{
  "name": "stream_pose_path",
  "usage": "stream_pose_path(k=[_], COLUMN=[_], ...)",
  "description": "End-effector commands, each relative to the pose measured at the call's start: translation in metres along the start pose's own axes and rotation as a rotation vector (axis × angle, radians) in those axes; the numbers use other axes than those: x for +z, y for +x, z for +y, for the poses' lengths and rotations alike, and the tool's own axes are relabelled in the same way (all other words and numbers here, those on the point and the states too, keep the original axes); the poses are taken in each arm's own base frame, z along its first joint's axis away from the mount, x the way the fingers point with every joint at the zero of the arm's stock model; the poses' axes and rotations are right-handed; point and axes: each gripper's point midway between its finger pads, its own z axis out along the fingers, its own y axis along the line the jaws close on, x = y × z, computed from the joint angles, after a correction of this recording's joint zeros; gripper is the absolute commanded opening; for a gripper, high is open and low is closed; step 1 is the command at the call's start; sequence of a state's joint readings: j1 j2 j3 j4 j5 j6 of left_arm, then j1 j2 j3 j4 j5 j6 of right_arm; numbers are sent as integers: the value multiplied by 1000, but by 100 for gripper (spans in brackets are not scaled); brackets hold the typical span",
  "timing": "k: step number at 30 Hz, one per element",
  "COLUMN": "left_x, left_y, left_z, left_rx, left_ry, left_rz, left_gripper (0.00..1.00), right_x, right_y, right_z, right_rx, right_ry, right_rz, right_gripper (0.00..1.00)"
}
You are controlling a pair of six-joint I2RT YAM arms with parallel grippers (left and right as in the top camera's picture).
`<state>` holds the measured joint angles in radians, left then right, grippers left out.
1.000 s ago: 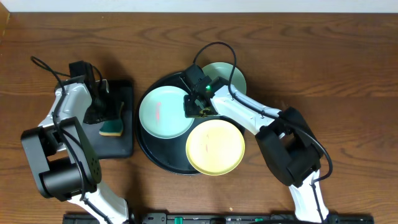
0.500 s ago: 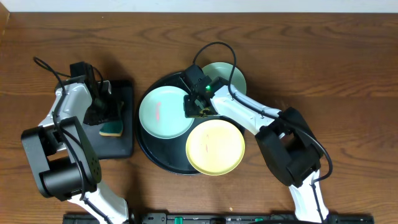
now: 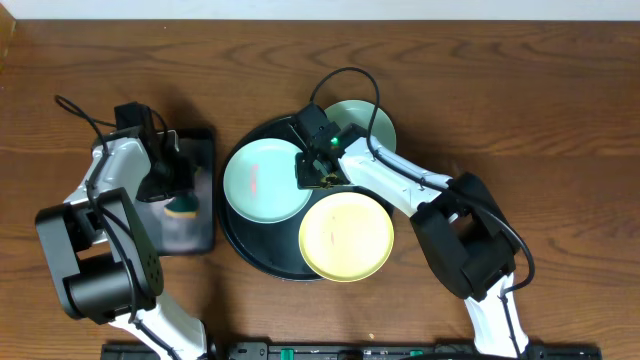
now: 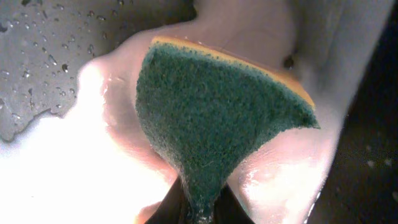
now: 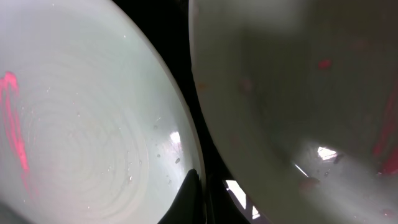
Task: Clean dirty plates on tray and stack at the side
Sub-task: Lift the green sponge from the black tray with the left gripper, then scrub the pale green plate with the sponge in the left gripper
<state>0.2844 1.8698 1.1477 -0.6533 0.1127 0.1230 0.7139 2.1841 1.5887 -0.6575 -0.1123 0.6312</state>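
On the round black tray (image 3: 229, 228) lie a pale aqua plate (image 3: 262, 180) with red smears and a pale yellow plate (image 3: 346, 237). A second mint plate (image 3: 365, 122) rests half over the tray's back rim. My right gripper (image 3: 314, 172) is shut on the aqua plate's right rim (image 5: 177, 155), with its fingertips (image 5: 190, 186) over the edge. The mint plate (image 5: 298, 93) carries red spots. My left gripper (image 3: 172, 192) is shut on a green and yellow sponge (image 4: 217, 118) over the small rectangular tray, and the sponge (image 3: 182, 207) is pinched at its middle.
The small black rectangular tray (image 3: 190, 235) at the left holds soapy, glaring liquid (image 4: 74, 162). Bare wooden table (image 3: 560, 120) surrounds both trays. Both arms' cables loop over the table behind them.
My left gripper has closed on the sponge and shifted slightly. The rectangular tray's surface now looks paler and wet. The right arm and the plates have not moved.
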Motion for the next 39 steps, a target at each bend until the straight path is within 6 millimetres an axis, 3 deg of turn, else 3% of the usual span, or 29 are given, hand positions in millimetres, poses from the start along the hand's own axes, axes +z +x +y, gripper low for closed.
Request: stream_pose_path(k=[1,7,14,17,21,28,33,39], left_x=[16,0,-66,-95,-115,-98,-75,-29], left_y=[16,4,-26,-28,-23,-1,6,7], left_z=[1,0,-7,-20,-49,-117,-136,-152], left_rx=[-29,-53,-40,-29,0,109,113,149], left_ry=[-6,-6,12,54,130,203,135,126], left_rz=[51,18,-147,-217,-246,-185,-154,-87], left_gripper=[7,7,7,7,7,7,7,8], right_x=[10,10,10,10,10,10,10,10], right_y=[6,6,6,6,6,7,7,8], right_z=[-1,-1,-2,-2,-3,-2,-2,-3], right_rx=[-37,-37,-37,-37,-34,-33,-33,-40], right_ry=[27,27,29,28,30,22,22,24], right_rz=[13,13,16,16,18,24,25,27], right_gripper=[1,1,1,1,1,1,1,1])
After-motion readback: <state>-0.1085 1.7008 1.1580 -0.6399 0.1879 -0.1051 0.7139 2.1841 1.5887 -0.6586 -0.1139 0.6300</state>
